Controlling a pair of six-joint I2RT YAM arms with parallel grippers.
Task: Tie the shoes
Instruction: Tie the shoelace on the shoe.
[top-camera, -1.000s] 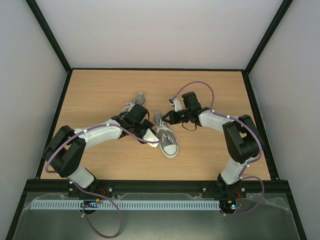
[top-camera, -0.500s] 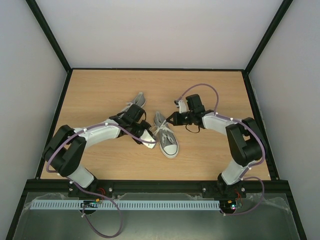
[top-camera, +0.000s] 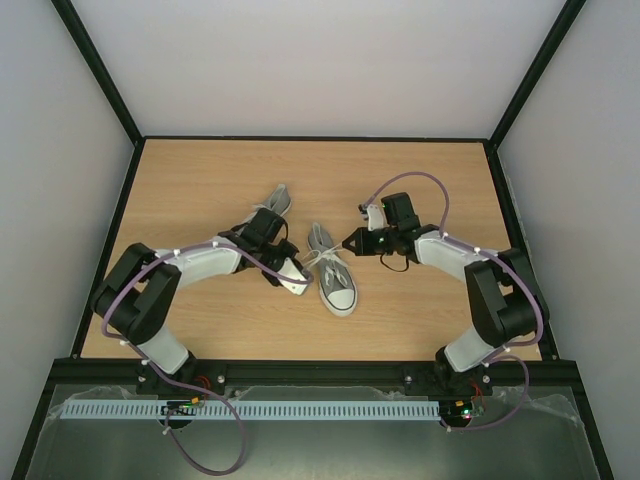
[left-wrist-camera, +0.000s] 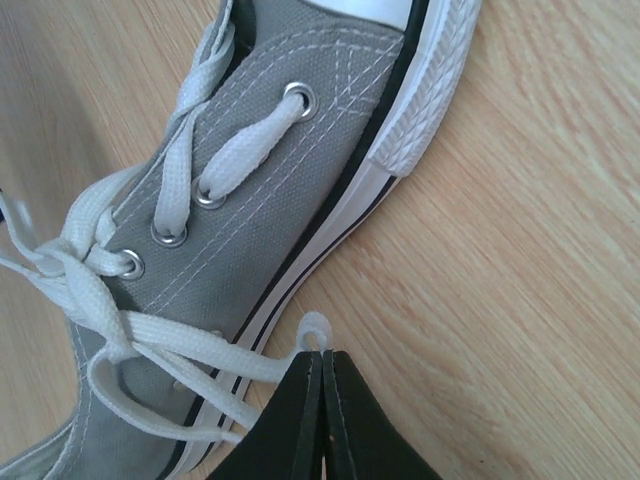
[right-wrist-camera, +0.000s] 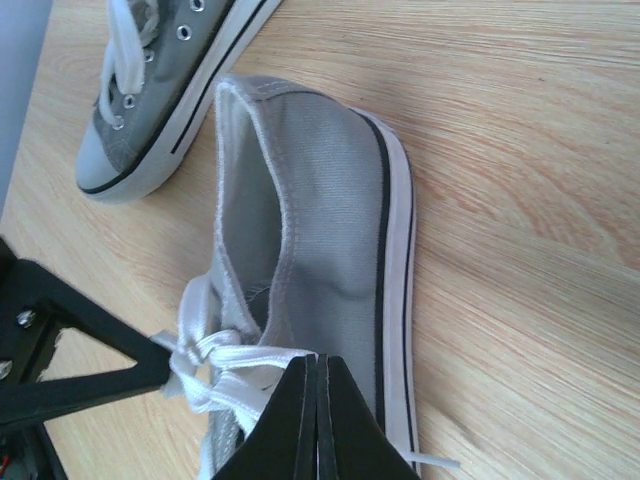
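One of the shoes (top-camera: 338, 286), grey with a white toe cap, lies mid-table with its toe toward the near edge. The other one (top-camera: 276, 202) lies behind my left wrist. My left gripper (top-camera: 303, 284) sits at the near shoe's left side. In the left wrist view the gripper (left-wrist-camera: 322, 357) is shut on a small loop of white lace (left-wrist-camera: 315, 330) beside the sole. My right gripper (top-camera: 347, 243) is off the shoe's right side, and it (right-wrist-camera: 318, 360) is shut on a lace strand (right-wrist-camera: 255, 352) running from the knot. The left fingers (right-wrist-camera: 80, 375) show across the knot.
Black frame rails (top-camera: 125, 210) edge the wooden table (top-camera: 200, 320) left and right. White walls rise behind the far edge. Purple cables (top-camera: 410, 180) loop over both arms.
The right gripper has drawn away to the right with its lace, and the left gripper has drawn back left. The lace strands between them now run straighter.
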